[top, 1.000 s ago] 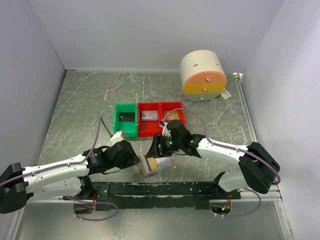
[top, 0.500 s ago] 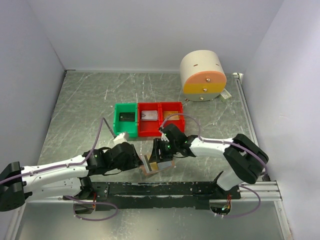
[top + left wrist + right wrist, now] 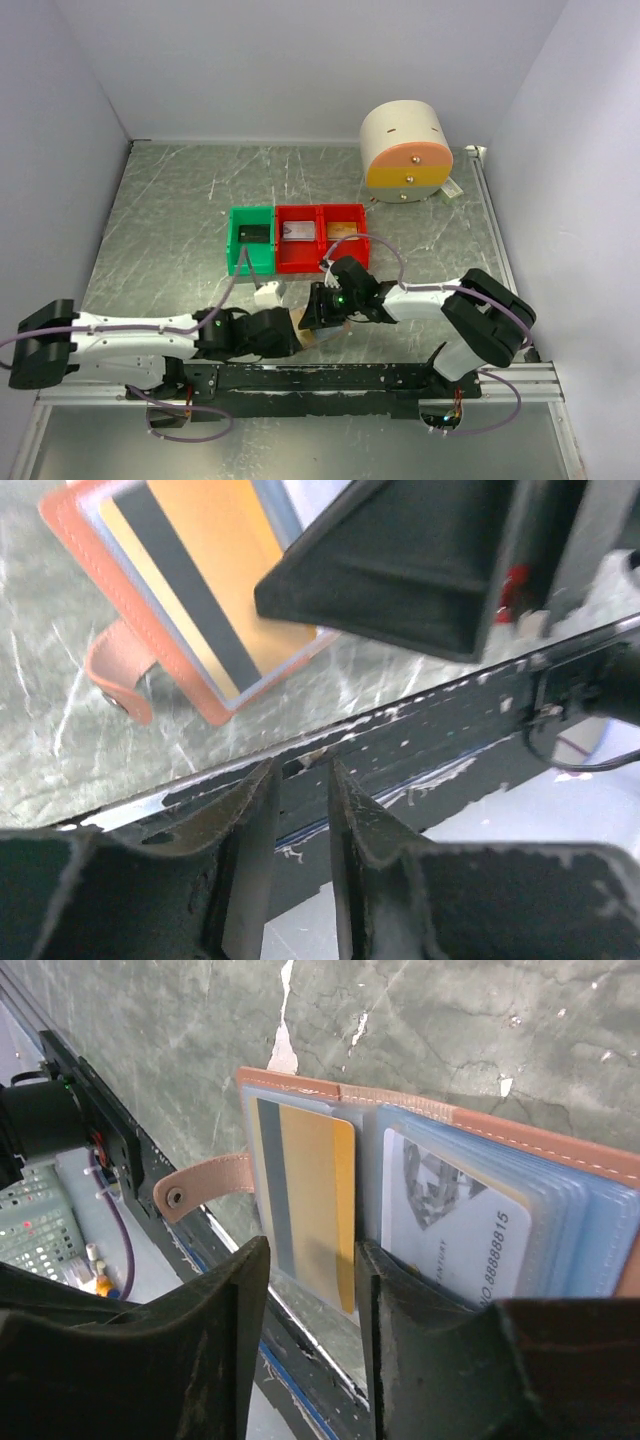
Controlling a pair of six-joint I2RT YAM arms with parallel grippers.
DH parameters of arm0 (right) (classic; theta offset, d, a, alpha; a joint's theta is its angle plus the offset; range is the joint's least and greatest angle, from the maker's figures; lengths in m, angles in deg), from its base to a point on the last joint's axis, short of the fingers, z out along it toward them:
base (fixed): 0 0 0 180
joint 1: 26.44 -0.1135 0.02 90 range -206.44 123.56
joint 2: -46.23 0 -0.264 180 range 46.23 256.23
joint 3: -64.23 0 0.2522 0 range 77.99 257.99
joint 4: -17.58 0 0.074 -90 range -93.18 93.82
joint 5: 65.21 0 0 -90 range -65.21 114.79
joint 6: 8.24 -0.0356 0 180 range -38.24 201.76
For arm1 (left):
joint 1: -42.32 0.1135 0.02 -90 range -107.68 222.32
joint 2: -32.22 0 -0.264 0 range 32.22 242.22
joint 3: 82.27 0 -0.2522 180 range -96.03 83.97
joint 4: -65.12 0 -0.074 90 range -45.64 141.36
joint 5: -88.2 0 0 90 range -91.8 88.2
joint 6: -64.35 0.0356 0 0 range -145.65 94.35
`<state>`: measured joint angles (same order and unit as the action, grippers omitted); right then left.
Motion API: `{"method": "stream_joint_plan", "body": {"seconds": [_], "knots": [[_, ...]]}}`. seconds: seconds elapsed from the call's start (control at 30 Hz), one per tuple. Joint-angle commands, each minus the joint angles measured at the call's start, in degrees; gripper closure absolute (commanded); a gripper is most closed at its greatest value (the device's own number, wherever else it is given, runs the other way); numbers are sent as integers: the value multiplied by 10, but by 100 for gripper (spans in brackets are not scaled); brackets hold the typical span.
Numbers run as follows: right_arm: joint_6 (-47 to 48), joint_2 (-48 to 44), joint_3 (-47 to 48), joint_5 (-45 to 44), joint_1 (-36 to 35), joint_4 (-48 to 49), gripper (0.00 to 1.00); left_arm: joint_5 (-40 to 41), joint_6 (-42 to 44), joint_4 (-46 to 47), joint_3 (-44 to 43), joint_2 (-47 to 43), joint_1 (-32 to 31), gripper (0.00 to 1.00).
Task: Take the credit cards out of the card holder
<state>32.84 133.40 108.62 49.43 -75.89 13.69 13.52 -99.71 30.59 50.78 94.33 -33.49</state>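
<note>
In right wrist view only, a pale numbered card [image 3: 450,1230]

Surface notes.

- Tabletop [image 3: 190,200]: grey, marbled with pale veins, smooth, with a dull satin sheen.
- Card holder [image 3: 400,1098]: tan, leather-looking, matt, with a line of pale stitching along the edge. Its sleeves [image 3: 590,1220] were clear blue-tinted plastic, slightly shiny.
- Gold card [image 3: 315,1190]: smooth plastic with a dark stripe, semi-gloss.
- Pale card [image 3: 450,1225]: smooth, printed.
- Right gripper [image 3: 312,1252] and left gripper [image 3: 300,772]: black plastic, matt, rough-edged and scuffed.
- Rail [image 3: 400,735]: black-painted metal, paint chipped to bright flecks.
- Green bin [image 3: 234,235] and red bins [image 3: 298,262]: smooth plastic.
- Cylinder [image 3: 395,130]: cream and orange, matt.
</note>
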Motion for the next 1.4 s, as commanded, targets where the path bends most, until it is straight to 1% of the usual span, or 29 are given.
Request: {"method": "stream_joint_plan", "body": {"seconds": [0.0,0.07,0.17,0.27,0.37,0.43,0.53,0.6,0.7,0.77,0.83,1.0,1.13,1.27,1.33,1.37], "knots": [[-21,5,-42,1,-2,55,61,93,-77,-1,-18,48,-59,65],[-16,9,-44,-7,-2,57,62,137,-113,-7,-14,65,-84,66],[-8,5,-53,-30,-1,48,62,160,-140,8,-2,77,-95,65],[-7,-7,-68,-51,-2,46,62,171,-147,46,16,94,-95,61],[-10,-17,-84,-66,-2,57,63,183,-175,32,11,116,-95,61],[-10,-15,-89,-73,-1,63,66,197,-208,8,8,130,-95,60],[-6,-7,-87,-73,-1,72,67,224,-245,-5,22,127,-95,62],[-6,0,-83,-71,-1,79,69,240,-225,30,39,106,-93,62],[-7,6,-79,-71,0,84,70,238,-189,58,49,87,-76,58],[-9,7,-79,-69,0,92,71,216,-144,88,52,84,-58,56],[-14,11,-81,-64,1,100,71,196,-125,101,50,88,-43,55],[-19,13,-84,-63,1,103,71,164,-114,130,62,94,-19,56],[-23,13,-87,-58,1,111,71,145,-128,106,62,110,3,58],[-24,14,-86,-53,2,115,72,145,-150,75,57,124,6,60],[-28,15,-89,-45,3,124,73,142,-149,83,60,130,6,60],[-30,14,-91,-39,4,135,73,139,-136,99,65,132,7,62]]}}
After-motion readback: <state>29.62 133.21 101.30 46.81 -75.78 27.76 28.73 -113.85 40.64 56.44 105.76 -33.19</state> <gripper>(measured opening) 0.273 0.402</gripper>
